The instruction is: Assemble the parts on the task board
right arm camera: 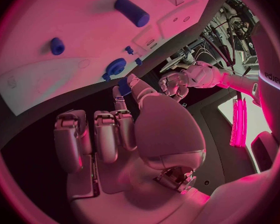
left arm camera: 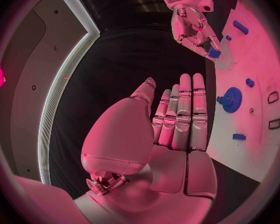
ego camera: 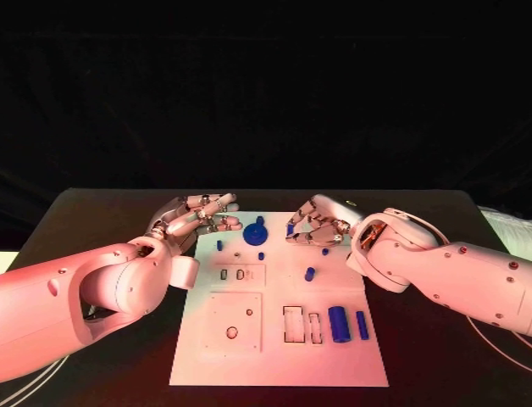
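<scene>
Looking down at the bench (ego camera: 108, 212), you see the white board (ego camera: 279, 356) in the middle with blue parts on it: a gear (ego camera: 257, 233) near the far edge and two cylinders (ego camera: 340, 324) lower on the right side. Your right hand (ego camera: 318, 222) is at the far edge of the board and pinches a small blue part (left arm camera: 214, 53) between its fingers (left arm camera: 199, 42). Your left hand (ego camera: 199, 216) is beside the board's far left corner, its fingers (left arm camera: 185, 109) straight, together and holding nothing.
</scene>
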